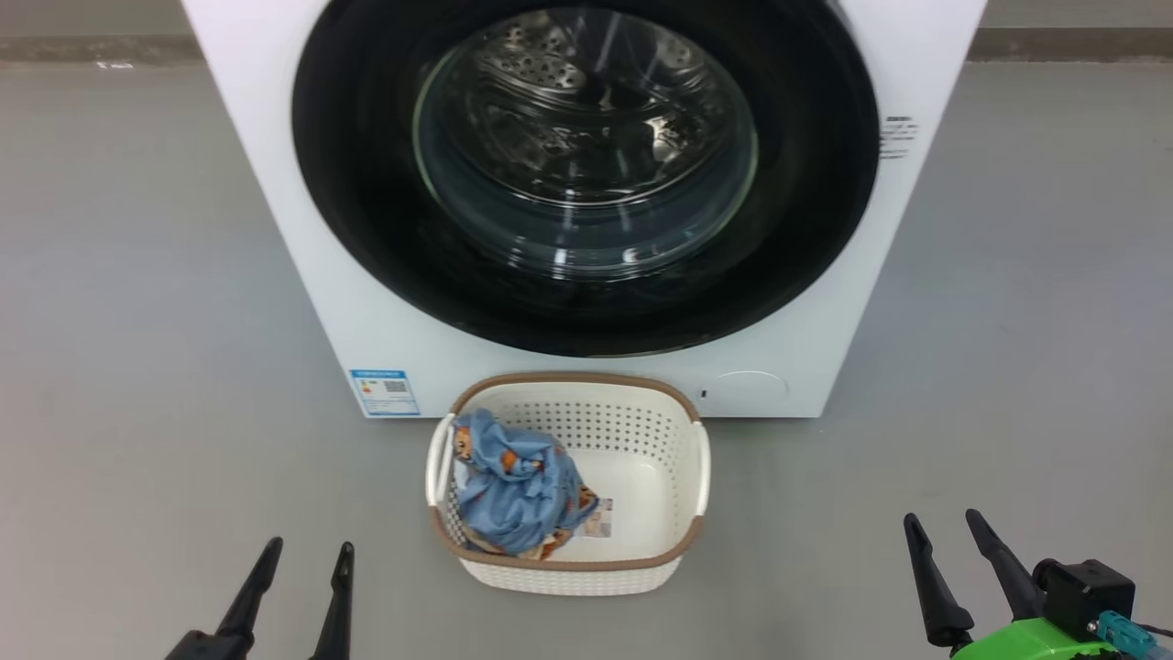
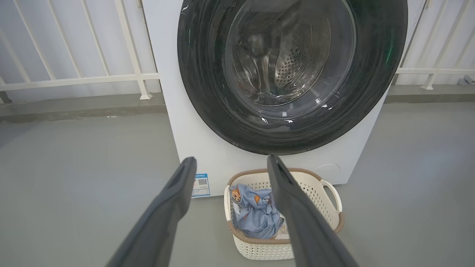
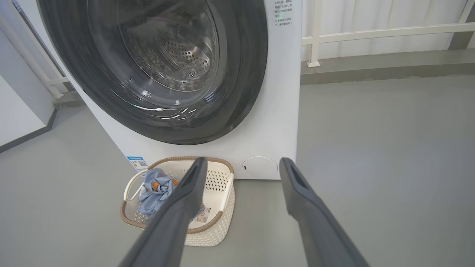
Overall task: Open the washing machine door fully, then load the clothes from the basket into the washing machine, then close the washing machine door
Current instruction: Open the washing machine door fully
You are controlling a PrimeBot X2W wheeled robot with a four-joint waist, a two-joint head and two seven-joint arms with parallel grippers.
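The white washing machine (image 1: 302, 302) stands ahead, and its round glossy black door (image 1: 367, 229) with the clear glass bowl sits shut against the front. On the floor in front lies the cream basket (image 1: 674, 536) with a brown rim. The light blue printed clothes (image 1: 513, 486) are bundled in its left half. My left gripper (image 1: 310, 548) is open at the lower left, well short of the basket. At the lower right my right gripper (image 1: 944, 521) is open too, and nothing is between its fingers. The wrist views show the door (image 2: 200, 96) (image 3: 245, 81), the basket (image 2: 315, 185) (image 3: 222, 185) and the clothes (image 2: 256, 218) (image 3: 154, 193) beyond the open grippers (image 2: 232, 160) (image 3: 243, 160).
Grey floor (image 1: 137, 367) spreads on both sides of the machine. A white railing (image 2: 74, 78) (image 3: 371, 33) runs along the wall behind it, above a low kerb. A blue energy sticker (image 1: 385, 392) and a round service flap (image 1: 750, 387) sit low on the machine's front.
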